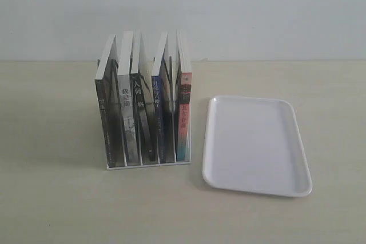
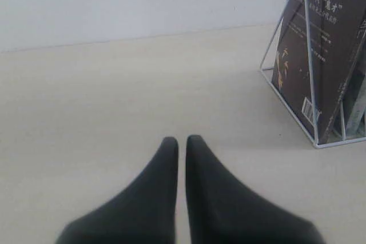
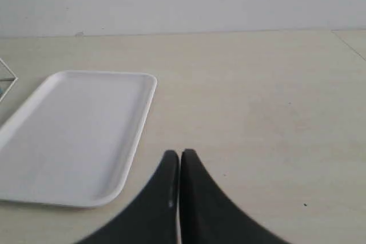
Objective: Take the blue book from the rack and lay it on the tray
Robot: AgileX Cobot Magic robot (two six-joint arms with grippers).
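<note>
The blue book [image 1: 158, 110] stands upright in the rack [image 1: 147, 163], fourth slot from the left, dark blue spine facing me, between a black-spined book and the pink-red-and-teal-spined book [image 1: 183, 115]. The white tray [image 1: 256, 144] lies flat just right of the rack, nothing on it. Neither arm shows in the exterior view. My left gripper [image 2: 180, 140] is shut and holds nothing, low over bare table, with the rack [image 2: 309, 84] some way off. My right gripper [image 3: 179, 154] is shut and holds nothing, close to the tray's [image 3: 74, 135] near rim.
Three black- or grey-spined books [image 1: 123, 118] fill the rack's other slots. A dark book cover [image 2: 323, 50] faces the left wrist camera through the rack's wire end. A pale wall rises behind the beige table [image 1: 57, 204].
</note>
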